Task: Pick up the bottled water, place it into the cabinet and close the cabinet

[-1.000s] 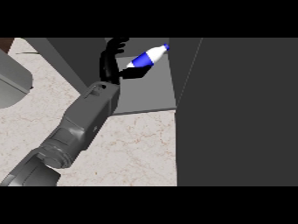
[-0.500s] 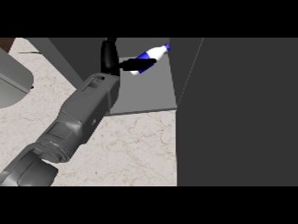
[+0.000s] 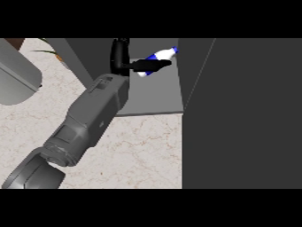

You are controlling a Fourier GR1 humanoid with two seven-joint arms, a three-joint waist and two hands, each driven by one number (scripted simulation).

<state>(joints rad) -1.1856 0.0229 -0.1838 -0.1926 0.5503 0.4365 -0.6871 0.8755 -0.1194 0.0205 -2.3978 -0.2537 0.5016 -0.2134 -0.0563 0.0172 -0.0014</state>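
Head view: a pale marbled counter fills the lower left, and a dark grey cabinet stands open at the upper middle, its inner floor a lighter grey. A broad dark panel, probably the cabinet's door, covers the whole right side and is cut by the view's right edge.

One grey forearm comes up from the lower left and reaches into the cabinet. The robot's left hand is black, with fingers standing up along the cabinet's back and a thumb or finger stretched rightward across the bottled water. It does not appear to be pinching the bottle, though black on dark grey makes the grip hard to read.

The bottle is inside the cabinet, near its right wall. Its long axis is tilted, running from lower left to upper right, with the blue end pointing up and right. Only blue and white patches show; its middle is hidden behind the hand.

A pale grey rounded object sits at the left, cut by the edge.
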